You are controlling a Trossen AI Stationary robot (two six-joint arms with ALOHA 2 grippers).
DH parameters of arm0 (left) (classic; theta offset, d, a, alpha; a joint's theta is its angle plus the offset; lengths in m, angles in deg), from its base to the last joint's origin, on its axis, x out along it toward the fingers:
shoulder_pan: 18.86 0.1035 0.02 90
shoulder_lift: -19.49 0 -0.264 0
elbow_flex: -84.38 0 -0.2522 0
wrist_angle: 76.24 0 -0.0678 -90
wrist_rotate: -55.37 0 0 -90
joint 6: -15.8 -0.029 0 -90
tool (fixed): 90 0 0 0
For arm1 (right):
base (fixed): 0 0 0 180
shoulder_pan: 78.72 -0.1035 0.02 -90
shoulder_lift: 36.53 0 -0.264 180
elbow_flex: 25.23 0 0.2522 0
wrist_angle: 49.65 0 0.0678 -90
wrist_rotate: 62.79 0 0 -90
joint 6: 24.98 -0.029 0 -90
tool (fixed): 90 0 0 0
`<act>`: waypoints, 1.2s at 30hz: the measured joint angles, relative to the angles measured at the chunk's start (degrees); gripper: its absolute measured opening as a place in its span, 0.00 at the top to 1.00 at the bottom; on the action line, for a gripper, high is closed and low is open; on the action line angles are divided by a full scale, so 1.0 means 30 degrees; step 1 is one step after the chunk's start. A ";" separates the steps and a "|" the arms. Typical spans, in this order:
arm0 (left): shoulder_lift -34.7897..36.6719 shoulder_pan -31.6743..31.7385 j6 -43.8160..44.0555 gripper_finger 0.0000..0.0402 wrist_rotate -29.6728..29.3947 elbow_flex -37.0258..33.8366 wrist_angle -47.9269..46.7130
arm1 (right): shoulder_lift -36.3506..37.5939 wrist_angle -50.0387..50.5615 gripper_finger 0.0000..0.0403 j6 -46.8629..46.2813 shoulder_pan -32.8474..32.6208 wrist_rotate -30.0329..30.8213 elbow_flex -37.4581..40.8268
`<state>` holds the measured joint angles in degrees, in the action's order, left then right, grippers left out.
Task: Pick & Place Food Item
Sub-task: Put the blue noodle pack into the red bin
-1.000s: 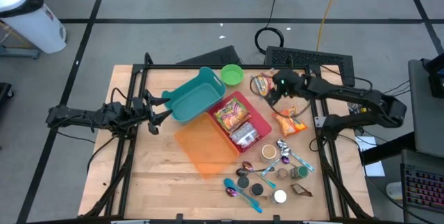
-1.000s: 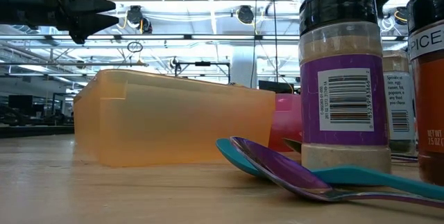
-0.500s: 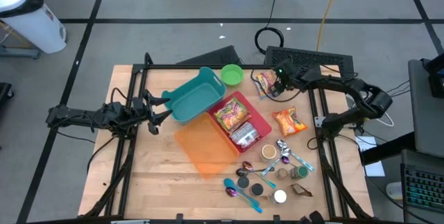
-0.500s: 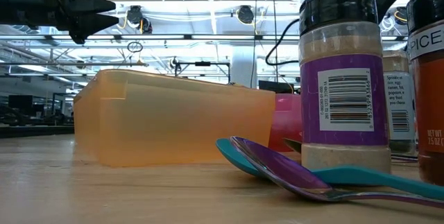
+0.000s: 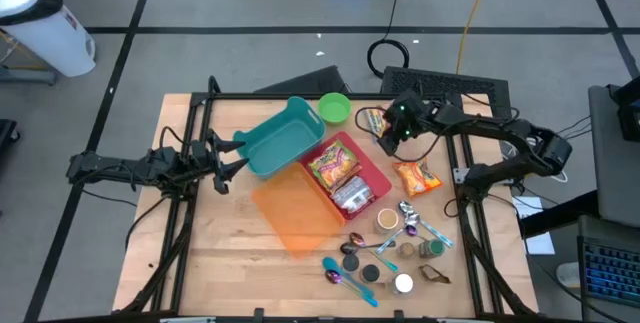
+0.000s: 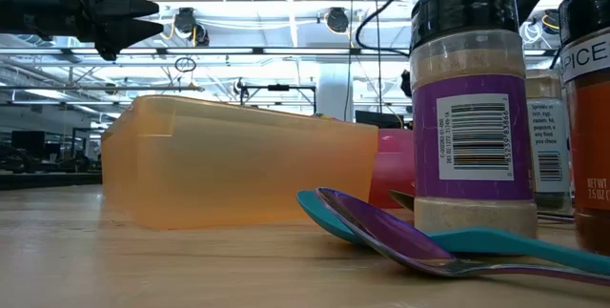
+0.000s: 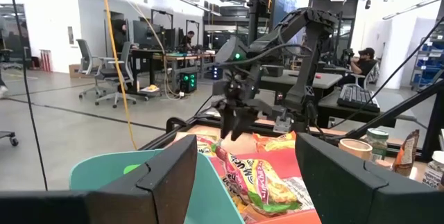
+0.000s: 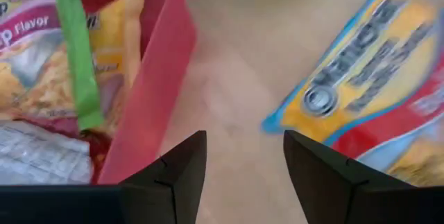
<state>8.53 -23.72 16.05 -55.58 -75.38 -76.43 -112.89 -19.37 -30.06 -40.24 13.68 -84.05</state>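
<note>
A yellow, blue and red snack bag (image 5: 372, 120) lies flat on the wooden table beside the red bin (image 5: 372, 166); it also shows in the right wrist view (image 8: 374, 85). An orange snack bag (image 5: 418, 175) lies flat to the right. The red bin holds two more snack packets (image 5: 334, 166). My right gripper (image 5: 388, 141) hovers open and empty, fingers pointing down, over the bare table between the red bin's wall (image 8: 149, 92) and the first bag. My left gripper (image 5: 228, 163) waits open and empty at the left, by the teal bin (image 5: 280, 138).
A green bowl (image 5: 334, 108) stands at the far edge. An orange translucent container (image 5: 295, 218) lies in front of the red bin. Spice jars (image 5: 430, 249), spoons (image 5: 345, 276) and small lids crowd the near right. Bare table lies at the near left.
My right gripper has swung a little toward the far edge and back, ending slightly closer to the table's left edge, nearer the red bin. It stays open. The snack bags have not moved.
</note>
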 joint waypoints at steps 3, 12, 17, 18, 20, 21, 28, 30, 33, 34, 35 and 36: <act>0.0000 0.0000 0.0000 0.37 0.0000 0.0000 -0.0007 | 0.0353 -0.1212 0.55 0.0041 0.0041 0.2970 -0.0006; 0.0000 0.0000 0.0000 0.37 0.0000 0.0000 0.0000 | 0.0339 0.0390 0.59 0.0484 0.2092 1.0317 -0.0022; 0.0000 0.0000 0.0000 0.37 0.0000 0.0005 -0.0007 | 0.0054 0.1463 0.59 0.0431 0.3317 1.0469 0.0032; 0.0000 0.0000 -0.0005 0.37 0.0000 0.0000 -0.0002 | -0.0065 0.1437 0.59 0.0431 0.3357 1.0403 0.0138; -0.0003 0.0000 -0.0002 0.37 0.0000 0.0000 0.0000 | -0.0348 0.1277 0.59 0.0426 0.3432 0.9708 0.0409; 0.0000 0.0000 -0.0004 0.37 0.0000 0.0000 -0.0007 | -0.0571 0.0931 0.59 0.0419 0.3424 0.9249 0.0563; 0.0000 0.0000 -0.0001 0.37 -0.0007 0.0007 0.0000 | -0.1454 0.0418 0.60 -0.0378 0.3388 0.6969 0.1086; -0.0007 0.0000 -0.0004 0.37 0.0000 0.0001 -0.0007 | -0.1442 0.0977 0.60 -0.0593 0.3386 0.5845 0.1098; -0.0007 0.0000 0.0000 0.37 0.0000 0.0000 -0.0007 | -0.1449 0.1296 0.60 -0.0898 0.3180 0.3365 0.1100; -0.0002 0.0000 -0.0002 0.37 -0.0002 0.0002 -0.0005 | -0.1449 0.1297 0.60 -0.1054 0.3089 0.2431 0.1100; 0.0000 0.0000 0.0000 0.37 0.0000 0.0001 0.0000 | -0.1449 0.1274 0.60 -0.1086 0.2963 0.1442 0.1100; -0.0007 0.0000 0.0000 0.37 0.0000 0.0000 -0.0007 | -0.1449 0.1227 0.60 -0.1087 0.2819 0.0475 0.1100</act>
<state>8.51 -23.72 16.05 -55.58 -75.38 -76.46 -117.24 -15.69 -33.32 -31.79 15.11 -80.75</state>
